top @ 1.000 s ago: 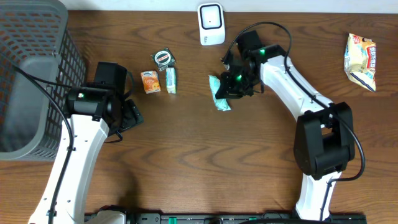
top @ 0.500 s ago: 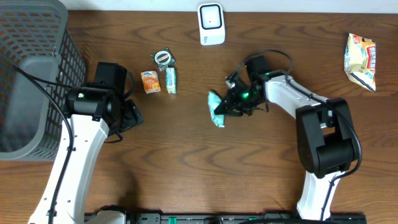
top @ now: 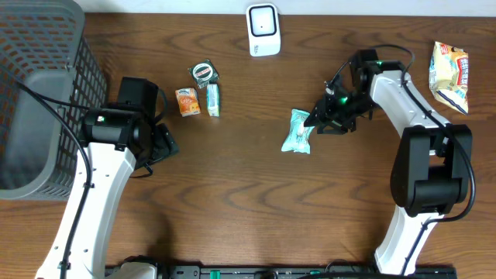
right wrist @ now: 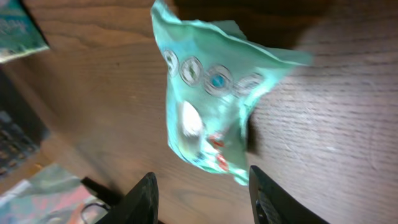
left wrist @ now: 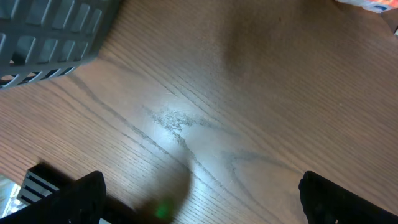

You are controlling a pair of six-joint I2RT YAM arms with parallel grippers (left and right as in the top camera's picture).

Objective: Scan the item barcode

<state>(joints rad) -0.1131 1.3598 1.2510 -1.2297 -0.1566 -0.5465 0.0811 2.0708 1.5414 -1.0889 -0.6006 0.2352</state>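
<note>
Overhead, item: The teal packet (top: 297, 130) lies flat on the table (top: 232, 201), right of centre. It is well short of the scanner (top: 263, 29) at the far edge.
Overhead, right gripper: My right gripper (top: 316, 121) sits just beside the packet's right edge and points at it.
Overhead, long axis: The packet runs roughly far-to-near with a slight tilt, so I face its long side, not an end.
Overhead, left gripper: My left gripper (top: 163, 145) is well apart on the left, near the basket (top: 39, 93). An orange pouch (top: 187, 101), a small carton (top: 213, 99) and a round tin (top: 203, 71) lie between it and the packet. The right arm is clearly the nearer one.
Overhead, bystander: A snack bag (top: 449, 71) lies near the right edge, apart from everything.
Left wrist, gripper: The jaws are spread wide over bare wood and hold nothing. A corner of the basket shows at top left.
Right wrist, gripper: The fingers (right wrist: 144, 199) stand a middling gap apart with nothing clamped between them. The packet's near end comes about level with the tips, and I cannot tell whether it touches them.
Right wrist, item: The packet is crumpled, printed face up, and I see no barcode on this side.
My read: The packet lies loose, left of my right gripper. The scanner is farther off, to the left and toward the far edge. I would take the packet by its near long edge and carry it that way.
</note>
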